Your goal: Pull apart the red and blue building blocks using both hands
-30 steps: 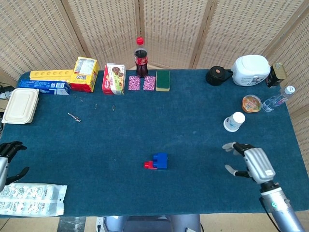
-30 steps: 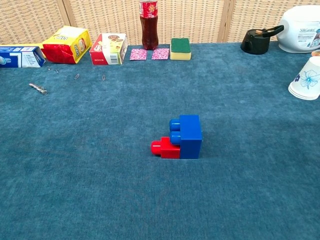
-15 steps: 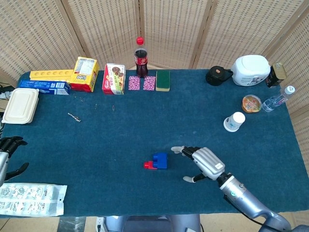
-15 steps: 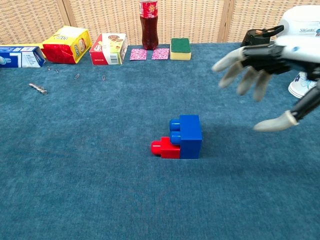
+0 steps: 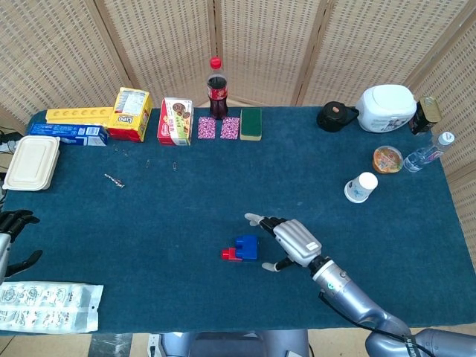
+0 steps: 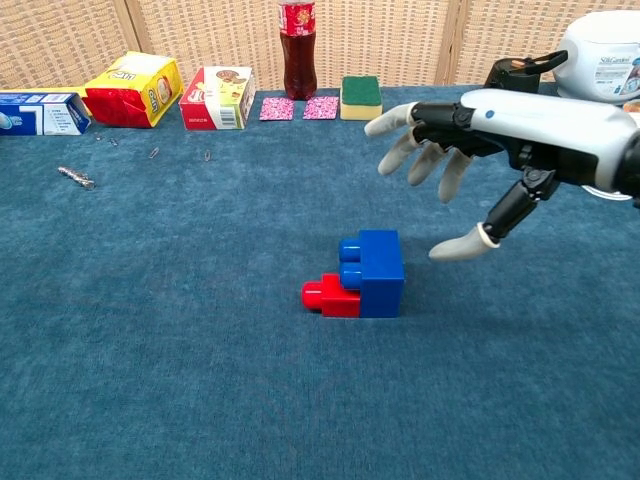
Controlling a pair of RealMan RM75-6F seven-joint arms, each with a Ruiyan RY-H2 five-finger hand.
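Half a second back the right hand (image 5: 286, 242) was parked further right of the blocks; now it's been shifted in toward them and is hung just beside the blue building block (image 5: 247, 247), fingers (image 6: 425, 152) spread wide, nothing held and nothing touched. A full second back it was way out by the table's right edge. The left hand (image 5: 10, 238) is barely seen at the far left edge in the head view, pretty much where it was before; it's partly open.

One blue block and one red building block (image 5: 231, 254) are counted, joined together near the middle of the blue tablecloth (image 5: 171, 216), red one sticking out low on the left side. They haven't been budged.

Along the back: one cola bottle (image 5: 216, 91) with dark drink in it, two pink patterned squares (image 5: 218, 128), one green-and-yellow sponge (image 5: 251, 123), one red snack box (image 5: 175, 120), one yellow box (image 5: 132, 113) and one yellow egg tray (image 5: 76, 114). One blue-and-white carton (image 5: 68, 134) and one closed beige takeaway box (image 5: 32, 162) are seen on the left, contents hidden. On the right one paper cup (image 5: 361, 187), one small sealed tub (image 5: 387, 158), one water bottle (image 5: 429, 153), one white appliance (image 5: 386, 108) and one black pot (image 5: 337, 116) are counted.
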